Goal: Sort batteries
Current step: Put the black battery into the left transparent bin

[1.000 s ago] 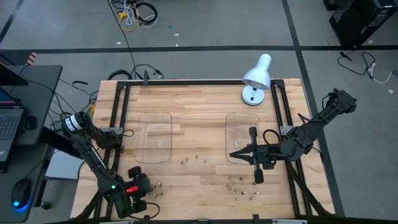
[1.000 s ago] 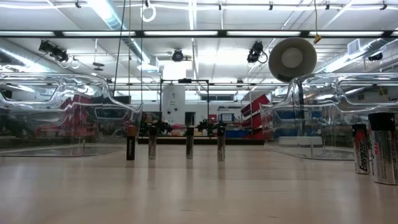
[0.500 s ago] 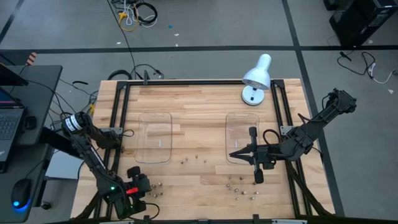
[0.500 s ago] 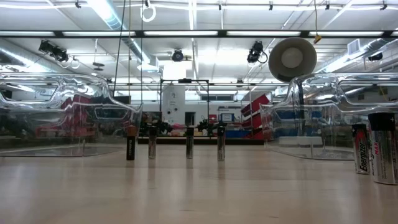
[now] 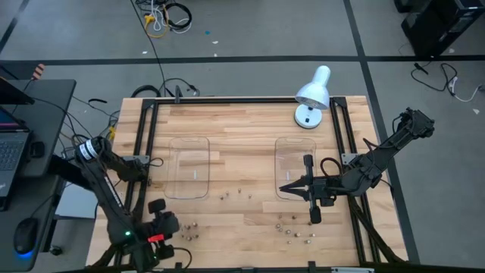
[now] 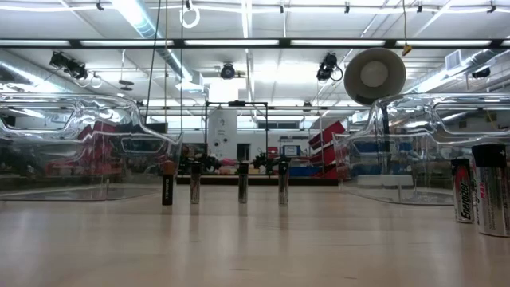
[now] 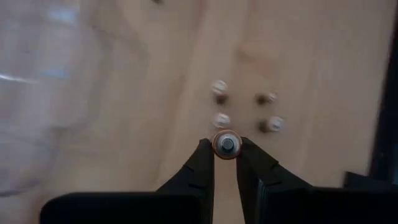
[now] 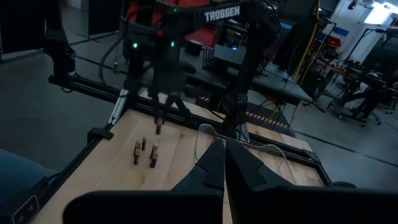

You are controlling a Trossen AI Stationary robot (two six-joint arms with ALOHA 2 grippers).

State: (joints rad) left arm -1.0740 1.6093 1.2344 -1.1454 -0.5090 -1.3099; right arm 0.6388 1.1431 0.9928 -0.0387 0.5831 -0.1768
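Small batteries stand upright on the wooden table: a row [image 5: 235, 193] near the middle, a cluster [image 5: 292, 229] at the near right, and a few [image 5: 189, 227] at the near left. My left gripper [image 5: 168, 222] hangs over the near-left group and is shut on one copper-rimmed battery [image 7: 226, 144]. Several batteries [image 7: 221, 119] stand under it. My right gripper [image 5: 282, 188] is shut and empty, held level over the near edge of the right clear tray [image 5: 295, 168]. The low view shows one dark battery [image 6: 167, 187] and silver ones [image 6: 243, 187] standing in a row. My left gripper pinches the battery's round side just under its top end [image 7: 226, 138] between its two fingertips [image 7: 205, 155]. The fingers come from above, pointing down. The battery stays upright, lifted clear of the table, as the right wrist view [image 8: 157, 128] shows.
A left clear tray [image 5: 188, 167] and the right clear tray lie mid-table. A white desk lamp [image 5: 312, 95] stands at the far right. Black frame rails [image 5: 144, 152] run along the table's left and right edges. Two large-looking batteries [image 6: 478, 195] stand close to the low camera.
My left gripper has shifted a little toward the table's left and far edges, staying shut on the battery. My right arm has kept still.
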